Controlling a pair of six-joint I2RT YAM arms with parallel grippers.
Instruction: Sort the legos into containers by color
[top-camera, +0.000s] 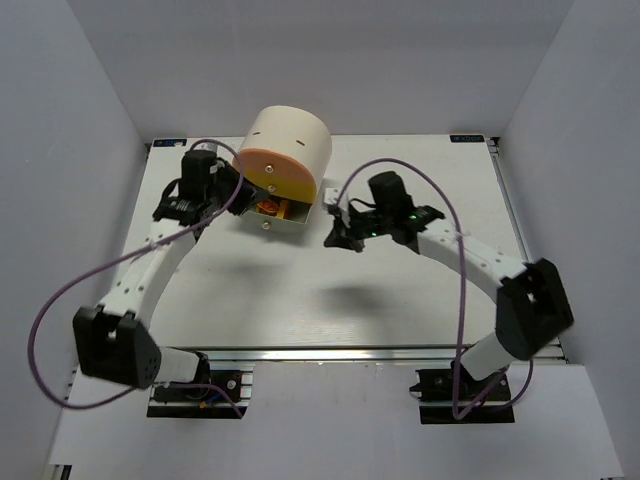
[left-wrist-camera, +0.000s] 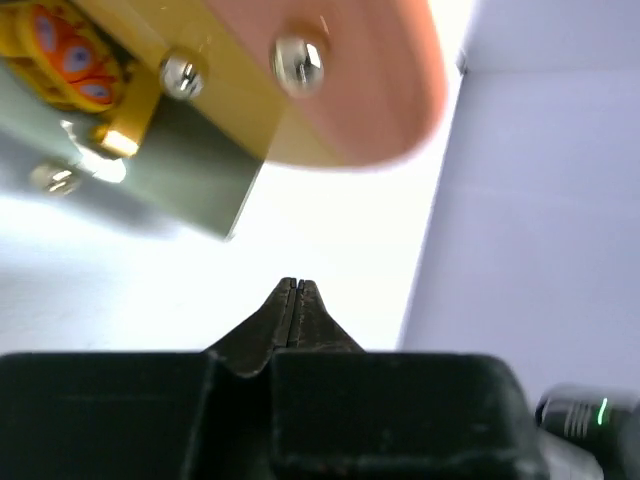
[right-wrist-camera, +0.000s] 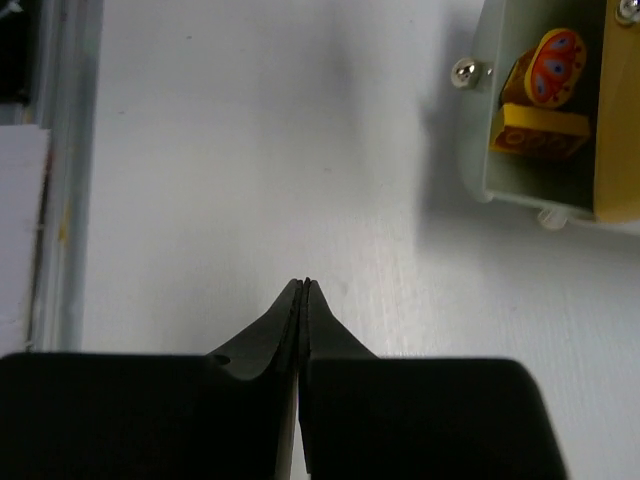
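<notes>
The cream dome cabinet (top-camera: 292, 140) stands at the back, showing its pink-orange drawer front (top-camera: 272, 168). Its bottom pale drawer (top-camera: 293, 223) is pulled open. In the right wrist view this drawer (right-wrist-camera: 478, 110) holds a yellow-orange brick (right-wrist-camera: 540, 132) and a round orange disc (right-wrist-camera: 555, 65). The left wrist view shows the pink front (left-wrist-camera: 370, 90), the yellow front (left-wrist-camera: 215, 95) and the disc (left-wrist-camera: 70, 55). My left gripper (top-camera: 222, 195) (left-wrist-camera: 297, 285) is shut and empty in front of the cabinet's left part. My right gripper (top-camera: 340, 237) (right-wrist-camera: 305, 285) is shut and empty, right of the open drawer. Green and purple bricks are out of view.
White walls enclose the table on the left, back and right. An aluminium rail (right-wrist-camera: 60, 150) runs along the table edge in the right wrist view. Purple cables loop from both arms over the table (top-camera: 330, 300).
</notes>
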